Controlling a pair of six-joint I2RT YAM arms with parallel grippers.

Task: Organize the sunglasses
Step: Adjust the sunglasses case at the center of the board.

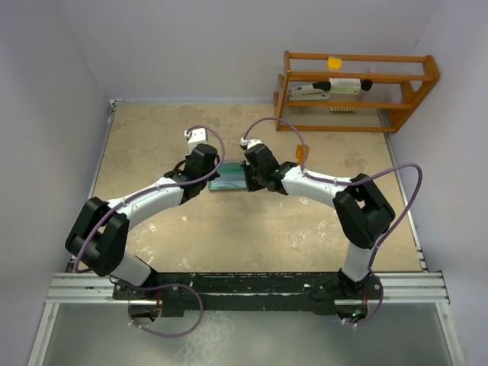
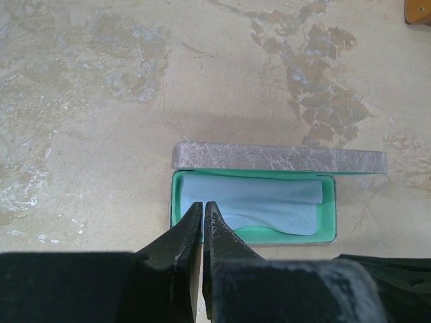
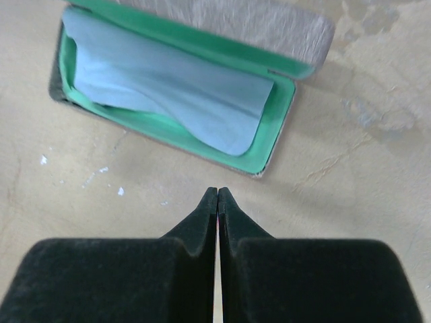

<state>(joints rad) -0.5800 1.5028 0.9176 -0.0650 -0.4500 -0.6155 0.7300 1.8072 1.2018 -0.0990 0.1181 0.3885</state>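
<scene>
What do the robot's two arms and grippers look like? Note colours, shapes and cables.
The left arm and right arm have white tubular links, bulky black joints and looping mauve cables. The left gripper and right gripper have black, tapering, wedge-shaped fingers.

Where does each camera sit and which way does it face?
Top external: above and behind, looking down on the table; left arm and right arm show.
Left wrist: on its arm, looking down past the shut left claw at the open case.
Right wrist: likewise, past the shut right claw at the case.
Shared: all three show the case; both wrists, its blue cloth.
</scene>
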